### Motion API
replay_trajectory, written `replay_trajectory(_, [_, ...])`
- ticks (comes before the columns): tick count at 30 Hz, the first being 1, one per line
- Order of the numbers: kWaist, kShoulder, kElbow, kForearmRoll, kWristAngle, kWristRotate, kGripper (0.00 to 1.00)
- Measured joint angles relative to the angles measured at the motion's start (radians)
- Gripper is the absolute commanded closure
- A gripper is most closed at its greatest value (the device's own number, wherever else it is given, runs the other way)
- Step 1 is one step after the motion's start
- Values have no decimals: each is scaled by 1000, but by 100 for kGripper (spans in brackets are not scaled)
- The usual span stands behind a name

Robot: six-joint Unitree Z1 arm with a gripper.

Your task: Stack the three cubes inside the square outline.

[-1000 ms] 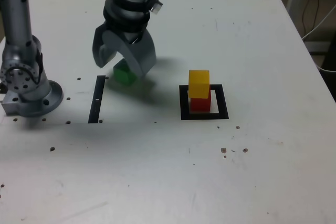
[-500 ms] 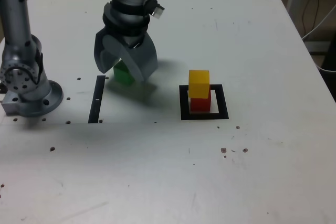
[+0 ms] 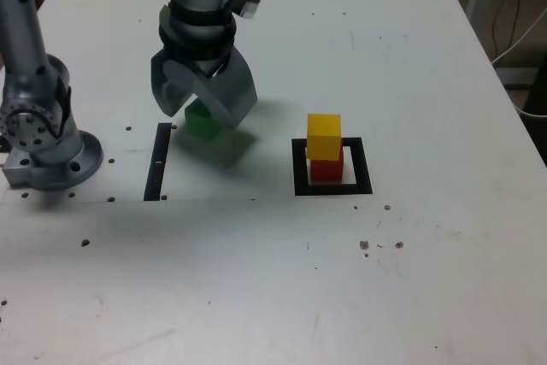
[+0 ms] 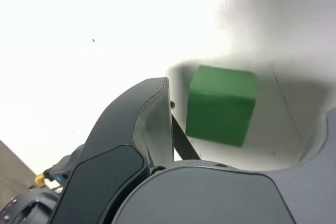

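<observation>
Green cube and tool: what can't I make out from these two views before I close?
- Exterior view: the tool covers part of the green cube, so any contact between them is hidden.
- Wrist view: the cube sits between open jaws; one jaw is cut off by the frame edge, leaving that gap unreadable.
- Red cube: the yellow cube hides its top.

I see a white table [image 3: 410, 279], speckled with small dark holes. On it, in the exterior view: the square outline [image 3: 333, 188] right of centre with the red cube [image 3: 326, 168] inside, a narrow black strip [image 3: 157, 162] left, the green cube [image 3: 202, 121] beside it, and the arm's base [image 3: 47, 156] far left.
</observation>
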Motion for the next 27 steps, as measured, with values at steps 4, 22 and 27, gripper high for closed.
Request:
replay_trajectory(4, [0, 7, 11, -28, 23, -30, 5])
replay_trajectory(22, [-44, 21, 51, -8, 40, -35, 14])
replay_trajectory(27, [-45, 21, 52, -24, 39, -35, 20])
